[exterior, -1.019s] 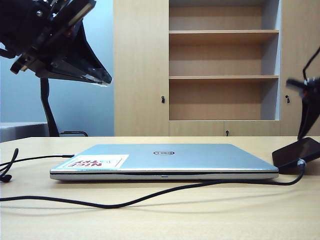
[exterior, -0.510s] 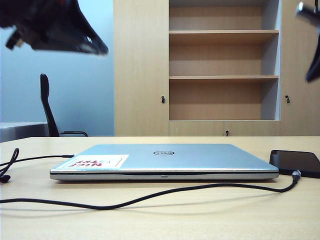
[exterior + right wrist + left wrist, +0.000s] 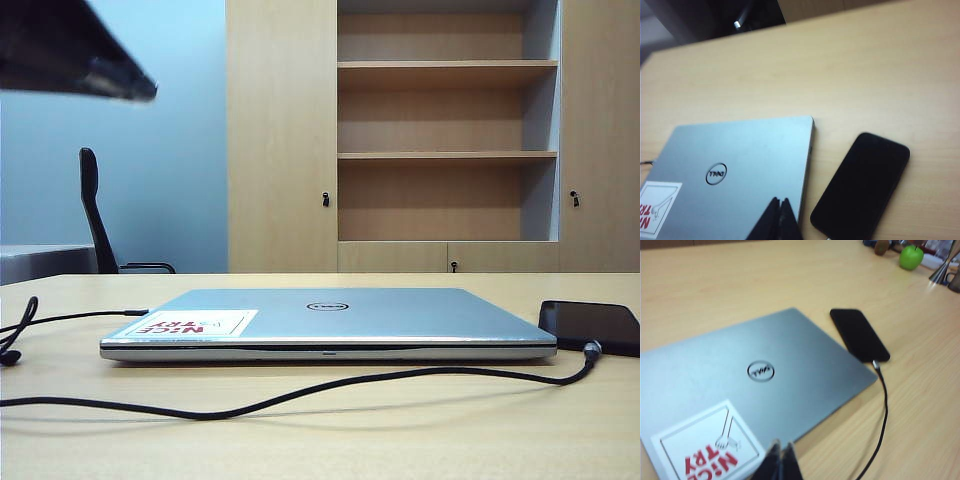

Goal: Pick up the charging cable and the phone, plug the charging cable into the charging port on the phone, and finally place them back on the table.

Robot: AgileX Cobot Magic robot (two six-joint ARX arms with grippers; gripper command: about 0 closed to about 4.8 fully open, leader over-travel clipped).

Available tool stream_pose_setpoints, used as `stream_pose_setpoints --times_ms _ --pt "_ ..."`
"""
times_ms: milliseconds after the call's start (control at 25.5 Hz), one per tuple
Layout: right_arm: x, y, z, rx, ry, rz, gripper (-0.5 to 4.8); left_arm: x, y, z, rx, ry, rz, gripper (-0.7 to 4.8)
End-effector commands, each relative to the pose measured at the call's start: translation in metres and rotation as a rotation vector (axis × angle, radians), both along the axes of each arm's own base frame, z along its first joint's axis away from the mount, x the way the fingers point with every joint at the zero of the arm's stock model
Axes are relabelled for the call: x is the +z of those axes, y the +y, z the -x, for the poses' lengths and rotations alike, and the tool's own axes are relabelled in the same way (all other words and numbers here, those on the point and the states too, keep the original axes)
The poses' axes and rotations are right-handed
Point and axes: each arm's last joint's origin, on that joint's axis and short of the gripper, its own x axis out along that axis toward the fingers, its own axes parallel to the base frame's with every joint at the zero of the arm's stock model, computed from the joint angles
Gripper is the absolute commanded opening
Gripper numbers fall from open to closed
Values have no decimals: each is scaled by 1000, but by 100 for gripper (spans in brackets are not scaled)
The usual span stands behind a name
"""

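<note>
Phone [image 3: 859,334] flat on the table [image 3: 420,440] just beside the laptop [image 3: 760,385], charging cable [image 3: 883,415] plugged into its short edge. Left gripper [image 3: 781,460] and right gripper [image 3: 778,217] clenched empty, the left one above the laptop.

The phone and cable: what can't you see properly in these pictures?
- Charging port: hidden by the charging cable plug in the phone, left wrist view.
- Right gripper: absent from the exterior view.
- Left gripper: blurred, cut off by the edge.
- Cable's far end: beyond the exterior view's left edge.

The left claw [image 3: 781,460], closed and empty, hangs over the laptop [image 3: 755,385] (phone [image 3: 859,334] with charging cable [image 3: 883,415] plugged in alongside).
</note>
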Motion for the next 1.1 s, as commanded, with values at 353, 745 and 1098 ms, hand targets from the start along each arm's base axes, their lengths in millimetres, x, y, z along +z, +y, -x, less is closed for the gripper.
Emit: stream_pose_setpoints --times_ms 353,745,1098 --pt "-42 -6 45 -64 -183 31 -5 -35 4 6 -18 -107 11 -6" --pt "-34 2 68 253 -275 -160 -5 -47 5 7 -20 -153 30 -6" --pt "-34 2 70 254 -287 -159 -5 -41 8 10 -16 -212 66 -6"
